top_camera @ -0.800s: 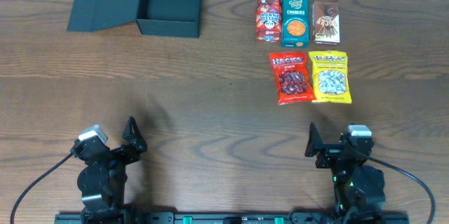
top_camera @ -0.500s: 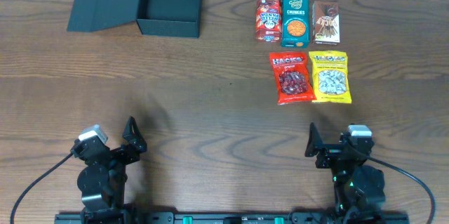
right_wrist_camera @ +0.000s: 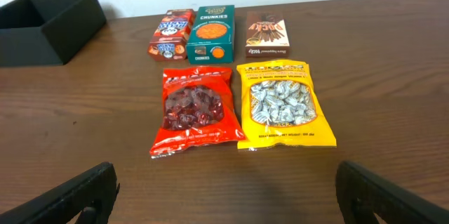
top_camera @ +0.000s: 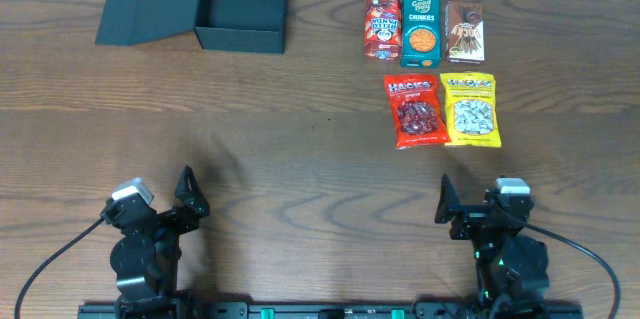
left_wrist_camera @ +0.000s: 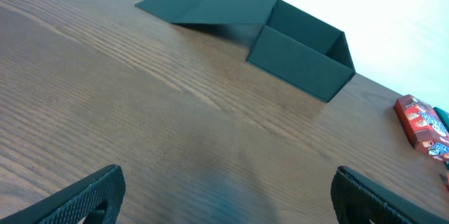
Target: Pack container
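Nothing moved; container (top_camera: 240,37) mouth up, long axis seemingly left-right.

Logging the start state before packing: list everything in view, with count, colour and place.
box: 1, dark teal-black, far left, lid flap open to its left
red carton: 1, red, far right, left end of back row
teal carton: 1, teal, middle of back row
brown carton: 1, brown, right end of back row
red bag: 1, red, in front of the cartons
yellow bag: 1, yellow, right of red bag
table: 1, brown wood, under everything
left gripper: 1, black, near edge, open, empty
right gripper: 1, black, near edge, open, empty
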You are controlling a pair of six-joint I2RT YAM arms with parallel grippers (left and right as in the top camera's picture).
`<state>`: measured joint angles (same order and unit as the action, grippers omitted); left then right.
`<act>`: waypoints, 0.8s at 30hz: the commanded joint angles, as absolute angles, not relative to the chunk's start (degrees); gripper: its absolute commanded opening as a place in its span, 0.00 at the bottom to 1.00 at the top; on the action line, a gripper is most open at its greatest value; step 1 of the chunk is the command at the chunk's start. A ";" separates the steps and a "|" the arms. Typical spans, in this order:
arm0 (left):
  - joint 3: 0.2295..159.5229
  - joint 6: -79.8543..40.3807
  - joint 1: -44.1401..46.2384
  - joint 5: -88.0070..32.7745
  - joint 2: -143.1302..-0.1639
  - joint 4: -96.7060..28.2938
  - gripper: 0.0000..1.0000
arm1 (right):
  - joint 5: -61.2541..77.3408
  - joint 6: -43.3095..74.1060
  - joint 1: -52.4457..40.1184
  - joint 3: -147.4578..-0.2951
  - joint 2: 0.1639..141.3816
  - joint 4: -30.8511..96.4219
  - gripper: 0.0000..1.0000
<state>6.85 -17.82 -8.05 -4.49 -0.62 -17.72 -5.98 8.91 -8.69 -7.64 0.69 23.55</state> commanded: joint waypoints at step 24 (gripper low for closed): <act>5.45 -18.57 -8.23 -5.45 -0.25 -16.69 0.95 | -5.76 8.27 -8.23 -6.92 0.34 23.64 0.99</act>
<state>6.81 -17.89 -8.05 -4.54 -0.62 -17.30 -5.98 8.88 -8.69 -7.64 0.69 23.55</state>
